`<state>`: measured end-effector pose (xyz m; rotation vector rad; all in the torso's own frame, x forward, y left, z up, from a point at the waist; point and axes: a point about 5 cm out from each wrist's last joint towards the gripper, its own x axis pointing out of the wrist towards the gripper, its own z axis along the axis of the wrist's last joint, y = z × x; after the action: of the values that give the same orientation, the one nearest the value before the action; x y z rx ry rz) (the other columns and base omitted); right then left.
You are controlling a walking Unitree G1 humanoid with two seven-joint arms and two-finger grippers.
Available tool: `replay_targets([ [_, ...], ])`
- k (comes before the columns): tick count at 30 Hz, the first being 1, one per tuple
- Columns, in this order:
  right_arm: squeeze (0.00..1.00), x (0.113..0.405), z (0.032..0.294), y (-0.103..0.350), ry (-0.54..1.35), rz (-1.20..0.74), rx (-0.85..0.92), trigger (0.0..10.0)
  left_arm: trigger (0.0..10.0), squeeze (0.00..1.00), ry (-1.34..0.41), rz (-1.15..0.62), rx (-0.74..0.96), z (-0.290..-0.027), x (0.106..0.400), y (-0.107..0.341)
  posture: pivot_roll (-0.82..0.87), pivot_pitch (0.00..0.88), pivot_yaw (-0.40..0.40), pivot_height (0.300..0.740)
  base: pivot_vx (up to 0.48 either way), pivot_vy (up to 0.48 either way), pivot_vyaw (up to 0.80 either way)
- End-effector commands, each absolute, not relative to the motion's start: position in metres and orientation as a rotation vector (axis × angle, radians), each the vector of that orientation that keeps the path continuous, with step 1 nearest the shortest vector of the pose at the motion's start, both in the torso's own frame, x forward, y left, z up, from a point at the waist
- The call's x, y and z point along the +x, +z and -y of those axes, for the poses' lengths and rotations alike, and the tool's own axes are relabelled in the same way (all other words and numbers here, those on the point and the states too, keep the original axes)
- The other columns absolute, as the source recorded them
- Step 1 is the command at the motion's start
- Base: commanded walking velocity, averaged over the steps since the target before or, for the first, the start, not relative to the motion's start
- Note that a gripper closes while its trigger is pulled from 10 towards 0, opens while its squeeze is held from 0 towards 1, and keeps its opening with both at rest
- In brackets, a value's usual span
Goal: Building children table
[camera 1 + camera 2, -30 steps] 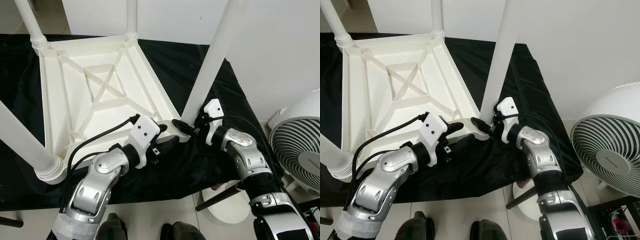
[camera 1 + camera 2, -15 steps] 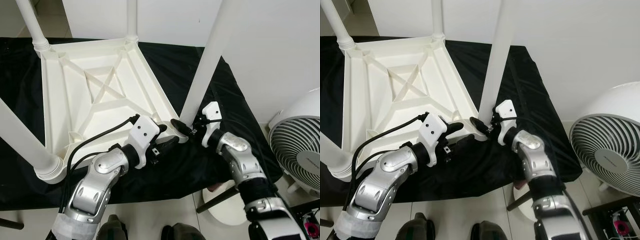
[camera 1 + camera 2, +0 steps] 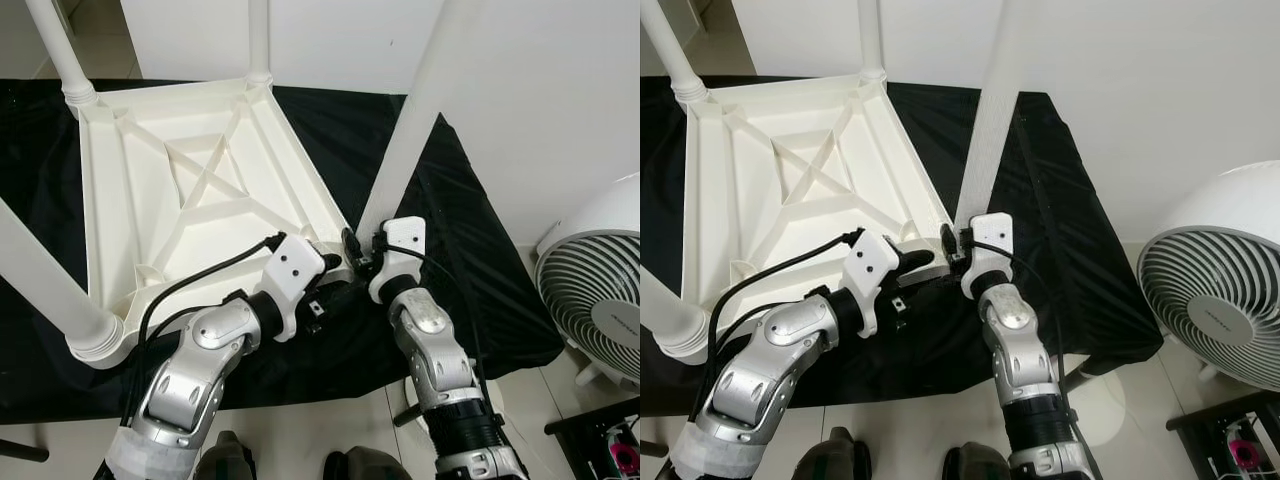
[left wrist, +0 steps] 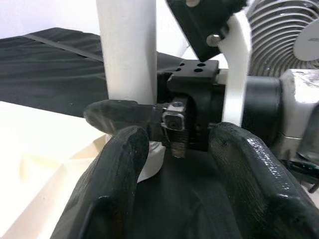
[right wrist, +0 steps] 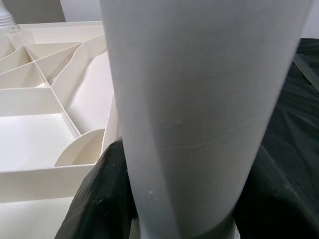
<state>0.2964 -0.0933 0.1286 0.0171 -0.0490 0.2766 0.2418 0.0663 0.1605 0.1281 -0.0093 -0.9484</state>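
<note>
Inverted white children's table [image 3: 200, 180] lies underside up on the black cloth [image 3: 470, 270] across the left and centre of the head views. Legs already stand at the far-left corner [image 3: 55, 45], the top-centre corner [image 3: 258, 40] and the near-left corner [image 3: 50, 295].

Left gripper [image 3: 335, 292], lower centre: fingers [image 4: 117, 164] parted and holding nothing, hovering just beside the near-right corner socket, pointed at the fourth leg's base.

Fourth leg [image 3: 410, 130], right of centre: upright with a slight lean, its foot at the near-right corner.

Right gripper [image 3: 358, 252]: over the last second the right forearm has swung in from the lower right of the frame to stand almost directly below the leg. Its fingers [image 5: 99, 194] wrap both sides of the leg base and are clamped on it.

Judgement: the grip has been repositioned at the socket for seating or twisting the last leg home; whether it is fully seated cannot be told

White fan [image 3: 595, 300] stands at the right edge
</note>
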Motion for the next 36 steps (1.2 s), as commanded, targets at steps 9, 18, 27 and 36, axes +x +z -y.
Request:
replay_targets([
  [9,1.0,0.293,0.1,0.135,0.28,0.056,0.025,10.0,10.0,0.0,-0.938,0.004,0.118,-0.063,0.243,0.16,0.01,0.039,-0.051,0.74,0.0,0.0,0.0],
  [18,1.0,0.302,0.118,0.151,0.542,0.076,-0.043,10.0,10.0,0.0,-0.92,0.006,0.115,-0.065,0.244,0.16,0.01,0.043,-0.053,0.74,0.0,0.0,0.0],
  [27,0.0,0.314,0.126,0.151,0.896,0.043,-0.22,10.0,10.0,0.0,-0.918,0.018,0.121,-0.065,0.249,0.163,0.01,0.041,-0.043,0.74,0.0,0.0,0.0],
  [36,0.0,0.321,0.127,0.137,0.96,-0.024,-0.219,0.0,10.0,0.0,-0.902,0.024,0.125,-0.068,0.25,0.165,0.03,0.039,-0.054,0.74,0.0,0.0,0.0],
])
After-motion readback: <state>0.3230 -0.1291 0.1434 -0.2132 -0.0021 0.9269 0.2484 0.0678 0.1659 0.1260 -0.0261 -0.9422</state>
